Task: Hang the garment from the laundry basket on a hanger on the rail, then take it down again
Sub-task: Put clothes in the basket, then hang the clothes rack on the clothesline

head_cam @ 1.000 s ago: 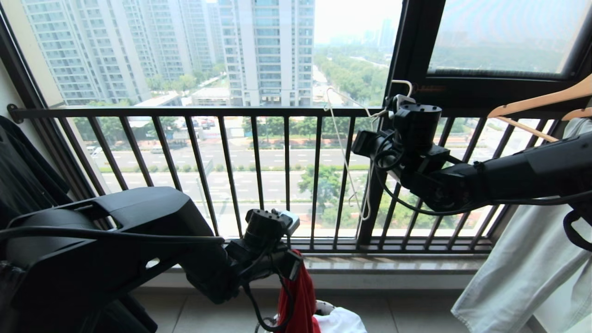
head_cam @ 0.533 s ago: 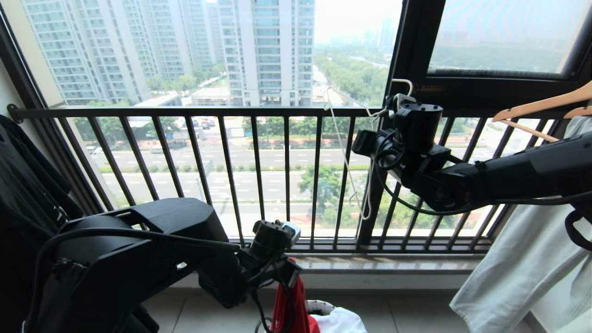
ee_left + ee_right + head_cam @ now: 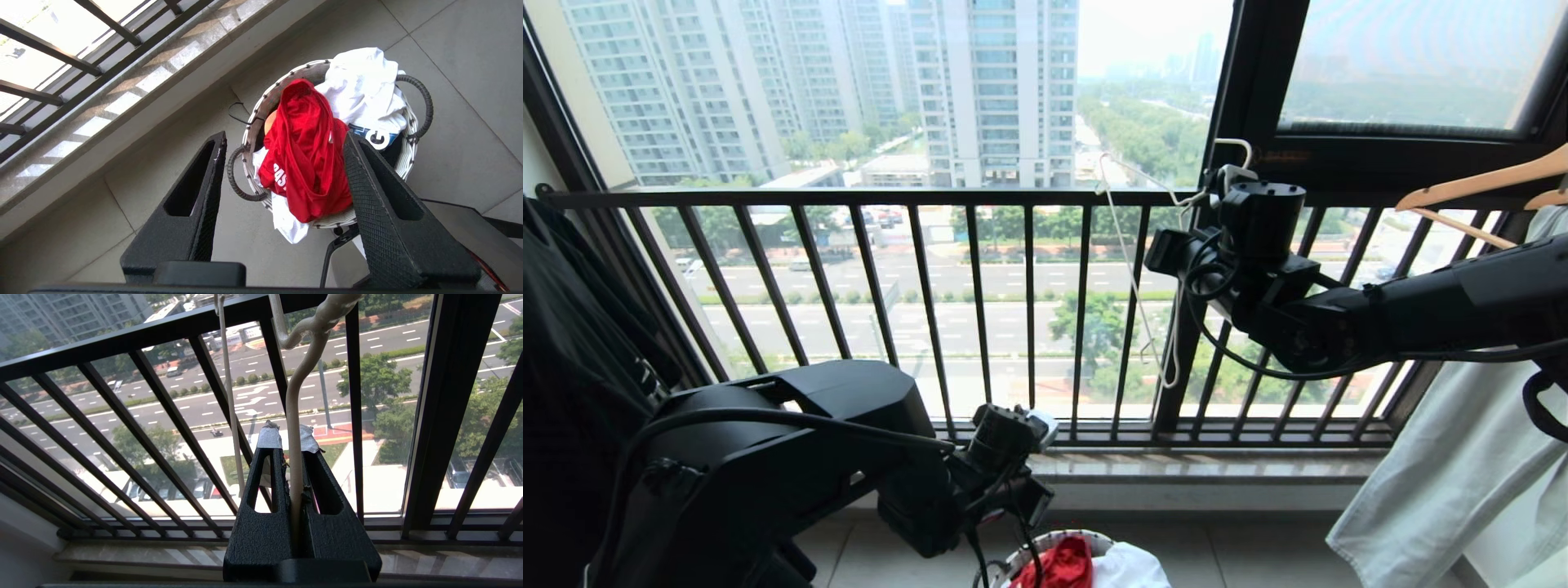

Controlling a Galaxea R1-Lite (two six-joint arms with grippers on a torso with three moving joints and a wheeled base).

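The red garment (image 3: 310,155) lies bunched in the round laundry basket (image 3: 251,130) on the floor, and shows low down in the head view too (image 3: 1062,563). My left gripper (image 3: 286,136) hangs open just above it, jaws wide apart with nothing between them. Up by the window, my right gripper (image 3: 289,439) is shut on the stem of the thin white wire hanger (image 3: 292,416). The hanger (image 3: 1131,261) dangles in front of the black bars. The rail is out of view.
A white cloth (image 3: 363,85) shares the basket. The black barred window railing (image 3: 931,198) and its stone sill run across the front. Wooden hangers (image 3: 1478,180) with a pale cloth (image 3: 1445,482) hang at the right. A black garment (image 3: 564,327) hangs at the left.
My left arm has sunk toward the basket and its gripper has opened. The red garment, held up before, has dropped into the basket. The right arm has kept still.
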